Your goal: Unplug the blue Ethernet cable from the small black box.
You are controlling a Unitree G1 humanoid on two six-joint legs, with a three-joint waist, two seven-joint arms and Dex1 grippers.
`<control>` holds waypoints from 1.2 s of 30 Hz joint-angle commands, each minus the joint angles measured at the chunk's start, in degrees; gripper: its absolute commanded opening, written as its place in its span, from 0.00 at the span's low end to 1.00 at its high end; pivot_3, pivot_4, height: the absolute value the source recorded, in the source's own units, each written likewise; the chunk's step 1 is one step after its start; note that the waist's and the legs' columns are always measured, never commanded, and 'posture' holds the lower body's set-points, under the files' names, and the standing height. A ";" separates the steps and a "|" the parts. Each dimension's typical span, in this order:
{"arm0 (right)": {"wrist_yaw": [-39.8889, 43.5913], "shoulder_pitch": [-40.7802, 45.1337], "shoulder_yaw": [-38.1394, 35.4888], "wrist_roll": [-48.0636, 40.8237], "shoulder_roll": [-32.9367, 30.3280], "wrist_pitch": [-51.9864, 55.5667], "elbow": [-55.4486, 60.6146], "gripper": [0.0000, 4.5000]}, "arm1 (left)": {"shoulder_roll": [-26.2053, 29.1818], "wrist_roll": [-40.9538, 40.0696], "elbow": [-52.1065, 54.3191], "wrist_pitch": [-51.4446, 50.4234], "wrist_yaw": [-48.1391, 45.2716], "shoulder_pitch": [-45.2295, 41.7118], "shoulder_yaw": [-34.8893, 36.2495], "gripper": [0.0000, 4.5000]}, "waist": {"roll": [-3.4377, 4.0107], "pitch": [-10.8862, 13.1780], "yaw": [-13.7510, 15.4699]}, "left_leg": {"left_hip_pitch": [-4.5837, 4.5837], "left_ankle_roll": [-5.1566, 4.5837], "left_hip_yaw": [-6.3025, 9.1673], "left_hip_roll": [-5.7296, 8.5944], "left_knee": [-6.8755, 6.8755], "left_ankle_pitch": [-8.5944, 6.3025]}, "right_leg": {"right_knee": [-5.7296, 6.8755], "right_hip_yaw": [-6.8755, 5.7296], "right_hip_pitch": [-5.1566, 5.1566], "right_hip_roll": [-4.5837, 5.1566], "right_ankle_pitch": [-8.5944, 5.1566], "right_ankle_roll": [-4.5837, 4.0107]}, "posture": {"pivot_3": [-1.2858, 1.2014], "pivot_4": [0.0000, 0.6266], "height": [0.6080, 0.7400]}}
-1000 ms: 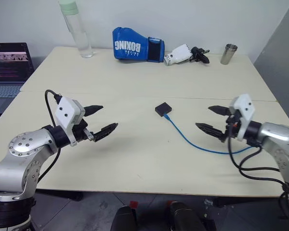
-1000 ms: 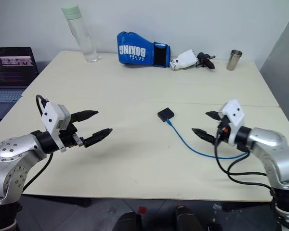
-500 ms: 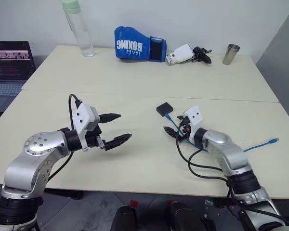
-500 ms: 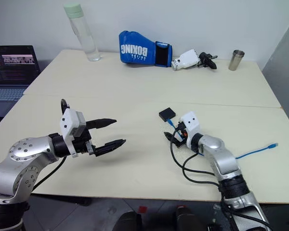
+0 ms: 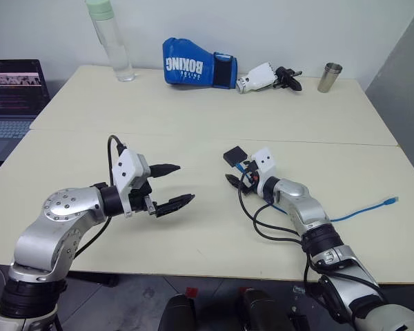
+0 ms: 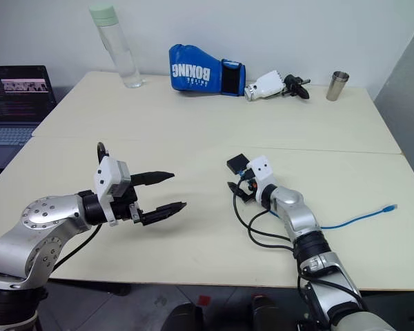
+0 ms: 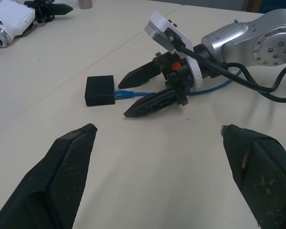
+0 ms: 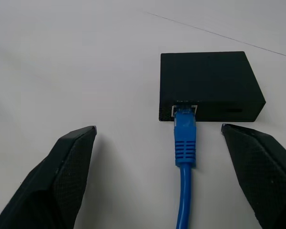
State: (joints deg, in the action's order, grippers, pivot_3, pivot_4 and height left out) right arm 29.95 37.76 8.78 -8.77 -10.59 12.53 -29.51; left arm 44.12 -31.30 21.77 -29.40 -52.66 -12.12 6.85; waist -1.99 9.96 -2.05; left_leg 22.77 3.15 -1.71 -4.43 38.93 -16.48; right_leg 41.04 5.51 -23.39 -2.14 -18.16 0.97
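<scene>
Two tools hang over the pale surface [image 5: 193, 276]. Nearest, the left tool [image 5: 171, 187] is wide open and holds nothing. Farther right, the right tool [image 7: 140, 92] is open too, one finger on each side of the blue Ethernet cable [image 8: 185, 138], which is plugged into the small black box [image 8: 207, 81] just beyond.

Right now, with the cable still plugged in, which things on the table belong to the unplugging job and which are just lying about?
Part of the job:
- blue Ethernet cable, plugged into the box
- small black box
- right gripper, fingers either side of the plug
- left gripper, open, apart from the box

Lying about:
- boxing glove
- water bottle
- metal cup
- spare gripper
- laptop
</scene>
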 commanded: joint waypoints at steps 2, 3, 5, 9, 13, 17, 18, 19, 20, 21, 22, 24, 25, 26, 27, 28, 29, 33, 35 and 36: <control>0.41 1.03 -1.19 0.75 0.32 -0.53 -0.55 0.65 | -0.14 0.27 0.60 1.99 -0.44 -0.87 0.40 1.00 | 0.00 0.00 -0.01 | 0.00 0.00 0.00 -0.01 0.00 0.00 | 0.00 0.00 0.00 0.00 0.00 0.00 | 0.52 0.24 1.00; 0.33 1.03 -1.28 0.89 0.36 -0.40 -0.55 0.58 | -0.16 0.36 0.40 2.18 -0.55 -0.85 0.38 1.00 | 0.00 0.00 -0.01 | 0.00 0.00 0.01 -0.01 0.00 0.00 | 0.00 0.00 0.00 0.00 0.00 0.00 | 0.52 0.24 1.00; 0.29 1.00 -1.44 1.11 0.47 -0.14 -0.47 0.45 | -0.20 0.48 0.03 2.50 -0.73 -0.90 0.35 1.00 | 0.00 0.00 -0.01 | 0.00 0.00 0.00 -0.01 0.00 0.00 | 0.00 0.00 0.00 0.00 0.00 0.00 | 0.52 0.24 1.00; 0.47 0.63 -1.29 1.38 0.61 0.61 0.86 0.22 | -0.59 0.89 -1.05 3.27 -0.97 -1.09 0.01 1.00 | 0.01 0.00 -0.01 | 0.00 0.00 0.01 0.01 0.00 0.00 | 0.02 0.00 0.00 0.00 0.00 0.00 | 0.52 0.24 1.00; 1.31 0.05 -0.53 1.65 0.36 0.50 3.92 0.05 | -3.02 -1.44 -3.72 1.56 1.03 -1.55 1.91 1.00 | 0.01 0.00 0.00 | 0.00 0.00 0.02 0.00 0.00 0.00 | 0.02 0.00 0.00 0.00 0.00 0.00 | 0.52 0.24 1.00; 3.59 -0.76 1.98 4.01 -1.45 -1.51 9.18 0.05 | -3.53 -3.36 -6.36 -0.80 1.34 -1.92 3.54 1.00 | 0.02 0.01 -0.03 | 0.02 0.00 0.04 -0.02 0.01 0.00 | 0.02 -0.01 -0.02 0.00 0.00 0.00 | 0.52 0.24 1.00; 4.24 -0.87 2.75 4.91 -2.20 -2.55 10.71 0.05 | -3.56 -4.49 -6.78 -1.95 1.46 -2.17 4.04 1.00 | 0.02 0.01 -0.05 | 0.03 0.00 0.04 -0.02 0.00 0.00 | 0.03 -0.01 -0.05 0.00 0.00 0.00 | 0.52 0.24 1.00; 5.21 -0.96 3.82 6.16 -3.32 -4.53 12.93 0.05 | -3.56 -6.07 -7.40 -3.81 1.72 -2.54 4.81 1.00 | 0.02 0.01 -0.06 | 0.06 0.00 0.05 -0.03 0.00 0.00 | 0.02 -0.02 -0.08 0.00 0.00 0.00 | 0.52 0.24 1.00; 6.16 -1.00 4.91 7.49 -4.53 -6.78 15.01 0.05 | -3.48 -7.53 -7.99 -5.59 1.89 -2.92 5.49 1.00 | 0.03 0.02 -0.08 | 0.07 0.00 0.06 -0.03 0.00 0.00 | 0.02 -0.02 -0.09 0.00 0.00 0.00 | 0.52 0.24 1.00; 6.74 -1.05 5.60 8.31 -5.32 -8.22 16.35 0.05 | -3.38 -8.46 -8.32 -6.78 2.01 -3.17 5.91 1.00 | 0.03 0.01 -0.10 | 0.08 0.00 0.07 -0.02 0.00 0.00 | 0.03 -0.03 -0.11 0.01 0.00 0.00 | 0.52 0.24 1.00; 7.85 -1.02 6.70 9.60 -6.62 -10.59 18.19 0.05 | -3.18 -9.52 -8.89 -8.13 1.95 -3.51 6.40 1.00 | 0.03 0.02 -0.12 | 0.08 0.00 0.07 -0.03 0.00 0.00 | 0.02 -0.03 -0.11 0.03 0.00 0.00 | 0.52 0.24 1.00; 10.60 -0.53 9.41 13.30 -10.38 -18.94 21.97 0.05 | -3.03 -13.34 -10.36 -12.69 2.17 -5.07 7.69 1.00 | 0.04 0.02 -0.17 | 0.08 -0.01 0.08 -0.01 0.00 0.00 | 0.03 -0.04 -0.11 0.06 0.00 0.00 | 0.52 0.24 1.00; 11.65 -0.29 10.48 14.70 -11.86 -22.32 23.23 0.05 | -3.03 -15.08 -10.95 -14.78 2.38 -5.80 8.35 1.00 | 0.03 0.01 -0.19 | 0.09 -0.01 0.10 0.00 0.00 0.00 | 0.03 -0.06 -0.12 0.06 0.00 0.00 | 0.52 0.24 1.00; 12.33 0.16 11.49 16.47 -13.44 -26.93 23.75 0.05 | -3.43 -17.56 -11.81 -17.24 3.12 -7.14 9.42 1.00 | 0.03 0.02 -0.19 | 0.07 -0.01 0.11 -0.01 0.01 -0.01 | 0.02 -0.08 -0.08 0.06 0.00 0.01 | 0.52 0.24 1.00; 13.01 0.77 12.10 17.41 -14.54 -30.90 23.95 0.05 | -4.13 -20.08 -13.10 -19.69 4.43 -8.95 10.55 1.00 | 0.02 0.01 -0.20 | 0.08 -0.01 0.13 0.01 0.00 -0.01 | 0.02 -0.10 -0.09 0.04 0.00 0.01 | 0.52 0.24 1.00; 13.39 1.44 12.61 18.20 -15.29 -34.35 23.91 0.05 | -4.74 -21.97 -14.25 -21.63 5.44 -10.43 11.35 1.00 | 0.02 0.03 -0.07 | 0.06 -0.01 0.13 0.00 0.01 -0.01 | 0.01 -0.10 -0.08 0.04 0.00 0.01 | 0.52 0.24 1.00; 13.59 2.24 12.94 18.59 -15.70 -37.62 23.53 0.05 | -5.20 -23.51 -15.09 -23.42 6.26 -11.66 11.69 1.00 | 0.00 0.02 -0.04 | 0.09 -0.01 0.15 0.06 0.03 0.00 | 0.04 -0.15 -0.07 0.04 0.00 0.01 | 0.52 0.24 1.00; 13.99 3.78 13.34 19.04 -15.99 -43.72 21.84 0.05 | -6.38 -26.86 -15.36 -27.77 8.22 -13.76 11.73 1.00 | -0.02 0.01 -0.11 | 0.03 0.00 0.17 0.02 0.05 0.00 | 0.05 -0.12 -0.02 0.06 0.00 0.01 | 0.52 0.24 1.00; 14.45 4.15 13.37 18.84 -15.99 -45.02 21.58 0.05 | -6.30 -27.57 -14.62 -29.56 8.77 -14.13 10.81 1.00 | -0.02 0.01 -0.13 | 0.03 0.22 0.17 -0.02 0.05 0.13 | 0.03 -0.12 -0.02 0.18 0.00 0.01 | 0.52 0.24 1.00; 14.74 4.26 13.43 18.70 -15.99 -45.35 21.62 0.05 | -5.86 -27.30 -14.05 -30.51 8.76 -13.98 9.79 1.00 | -0.02 0.01 -0.12 | 0.04 0.24 0.19 -0.02 0.05 0.13 | 0.03 -0.13 -0.02 0.18 0.00 0.01 | 0.52 0.24 1.00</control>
State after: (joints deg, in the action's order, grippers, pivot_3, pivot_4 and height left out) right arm 44.01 40.51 22.68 10.32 -26.33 -30.60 -9.05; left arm 37.38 -57.43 5.87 -57.81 -44.24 -25.25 17.20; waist -2.01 9.97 -2.17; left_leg 22.80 3.39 -1.53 -4.47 38.98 -16.34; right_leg 41.06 5.40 -23.41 -1.94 -18.16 0.97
